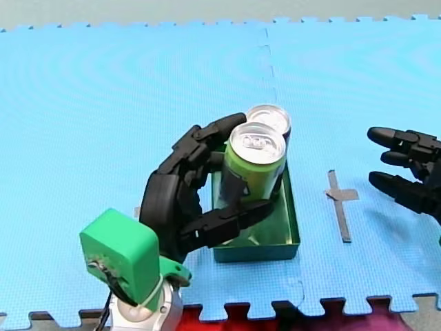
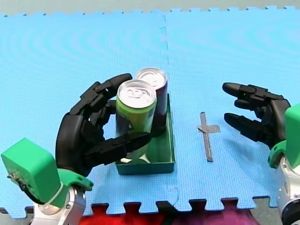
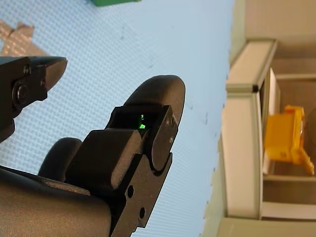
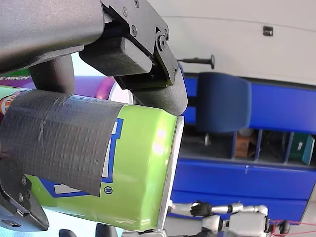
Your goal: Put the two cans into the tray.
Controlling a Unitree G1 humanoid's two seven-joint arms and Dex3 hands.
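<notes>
The green can (image 1: 252,172) is shiny metal, with dull grey tape (image 4: 64,143) stuck on its side. The other can (image 1: 269,117) has a shiny metal top too. The tray (image 1: 256,252) looks like smooth green plastic. The mat (image 1: 103,103) is foam with a bumpy skin. The left hand (image 1: 182,200) is dull black plastic.

Two head views, forward and down, sharing the green tray (image 1: 255,252) and blue mat (image 1: 103,103); two wrist views, very close.

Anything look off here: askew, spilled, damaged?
Only oddity: a dark tape patch stuck on the green can, held by the left hand at the tray beside the second can. No spill. Right hand open, right of the tray.
</notes>
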